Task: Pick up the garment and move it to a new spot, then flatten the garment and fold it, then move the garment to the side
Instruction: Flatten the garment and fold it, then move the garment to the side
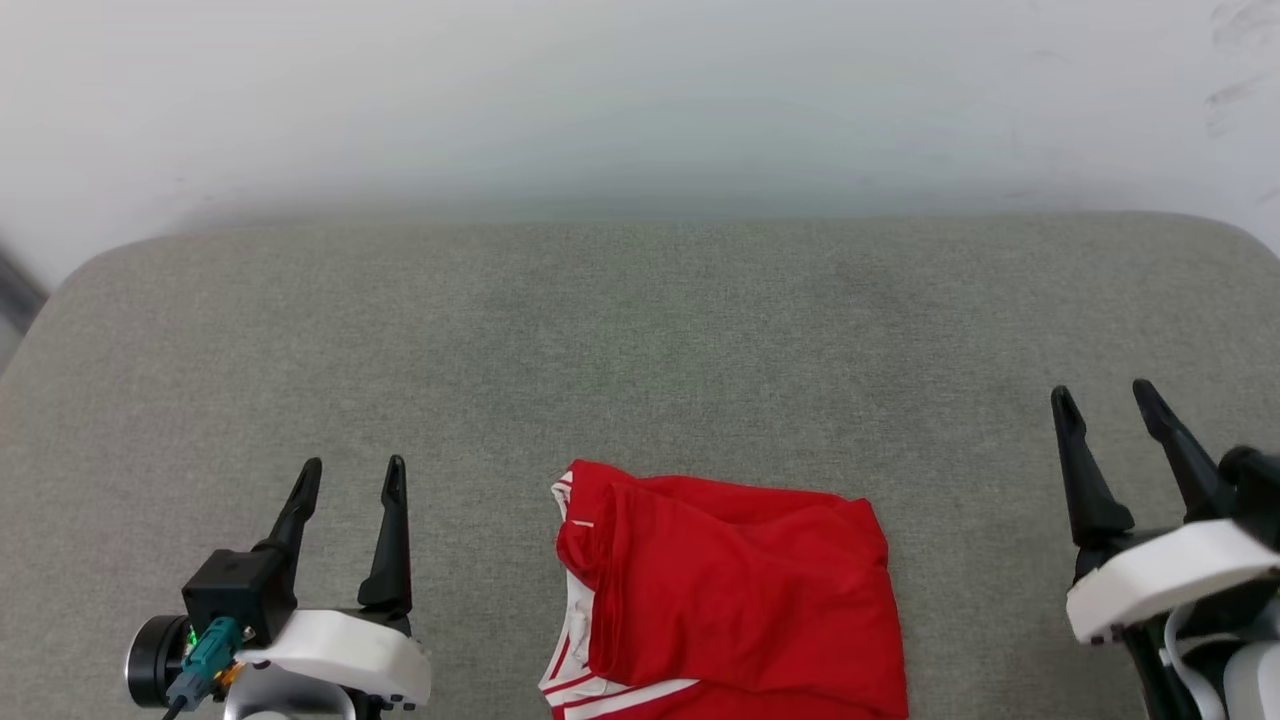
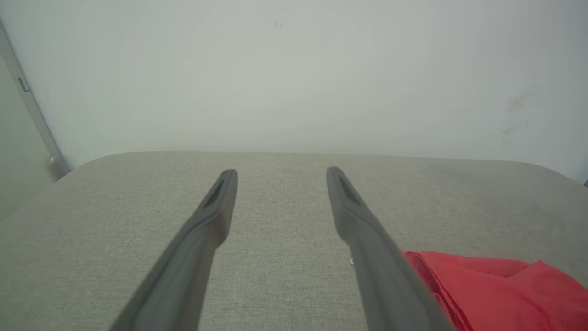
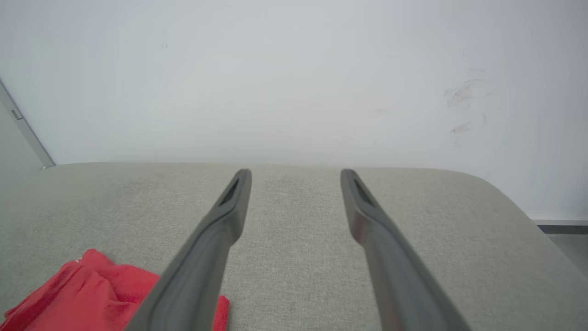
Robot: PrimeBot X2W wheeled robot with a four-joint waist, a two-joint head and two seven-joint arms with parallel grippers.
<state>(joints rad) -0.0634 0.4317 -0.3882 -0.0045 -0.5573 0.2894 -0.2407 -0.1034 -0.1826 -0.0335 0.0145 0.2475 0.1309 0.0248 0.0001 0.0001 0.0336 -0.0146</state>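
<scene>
1. Garment (image 1: 730, 590) position: the red shirt lies on the grey cushion (image 1: 640, 350), at the near edge and in the middle, between the two arms and touching neither. It is a compact bundle, plain red side up, with white striped trim showing along its left edge.
2. Left end effector (image 1: 354, 464): its fingers stand wide apart and hold nothing. It hovers beside the shirt, on the shirt's left.
3. Right end effector (image 1: 1102, 390): also wide and empty, well apart from the shirt.
4. Step in hand: I judge that a grasp is being prepared. Whether this is the first pick-up or the last move to the side, I cannot tell, because the bundle looks only loosely folded.
5. Next move: one arm must come down to an edge of the shirt and pinch all layers together, otherwise the bundle may open when lifted.
</scene>
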